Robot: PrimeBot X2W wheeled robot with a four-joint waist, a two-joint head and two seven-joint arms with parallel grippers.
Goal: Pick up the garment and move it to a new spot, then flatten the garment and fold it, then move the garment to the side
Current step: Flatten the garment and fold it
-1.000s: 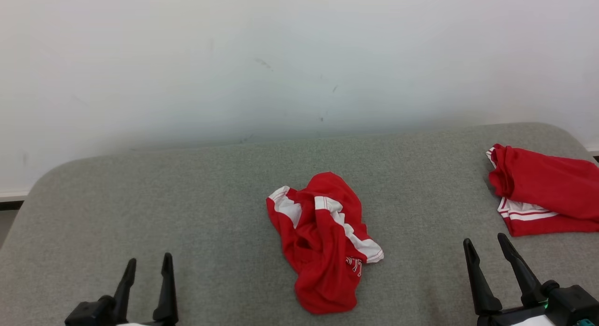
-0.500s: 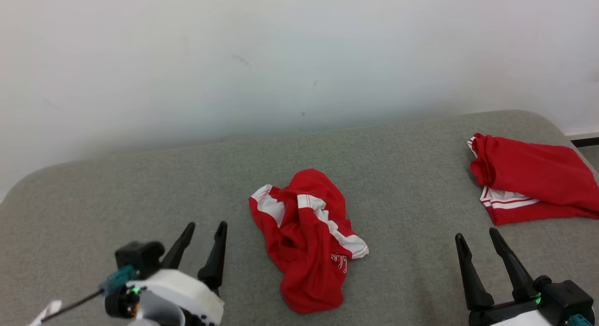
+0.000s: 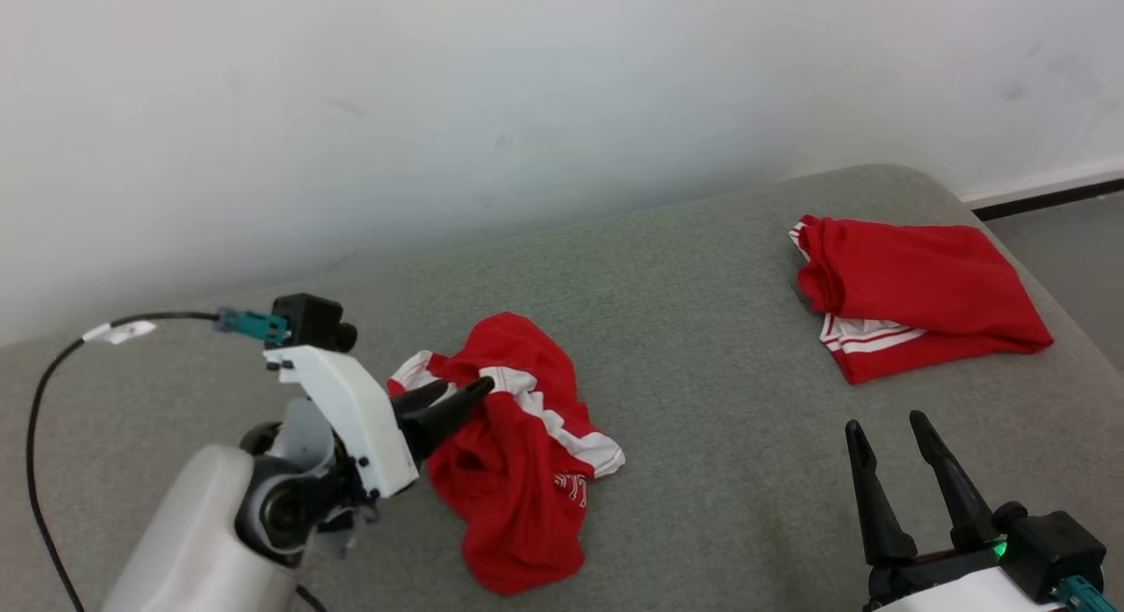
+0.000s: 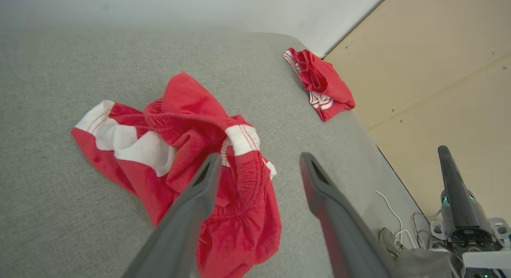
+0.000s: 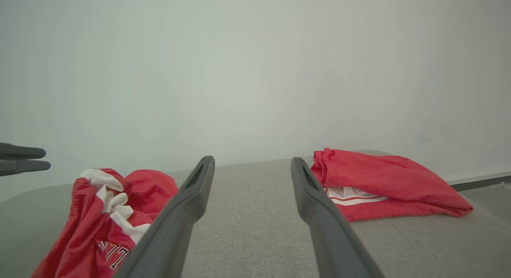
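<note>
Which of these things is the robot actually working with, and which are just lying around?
In the job: crumpled red garment, left gripper open over it, grey cushion.
Just lying about: folded red garment, white cord.

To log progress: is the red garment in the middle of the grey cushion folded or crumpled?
Crumpled: the garment lies in a bunched heap, with its white stripes twisted and layers overlapping unevenly.

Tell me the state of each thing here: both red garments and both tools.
crumpled garment: bunched up on the grey cushion, not held
folded garment: folded, lying near the cushion's right end
left tool: open, at the crumpled garment, not gripping it
right tool: open, empty, apart from both garments
</note>
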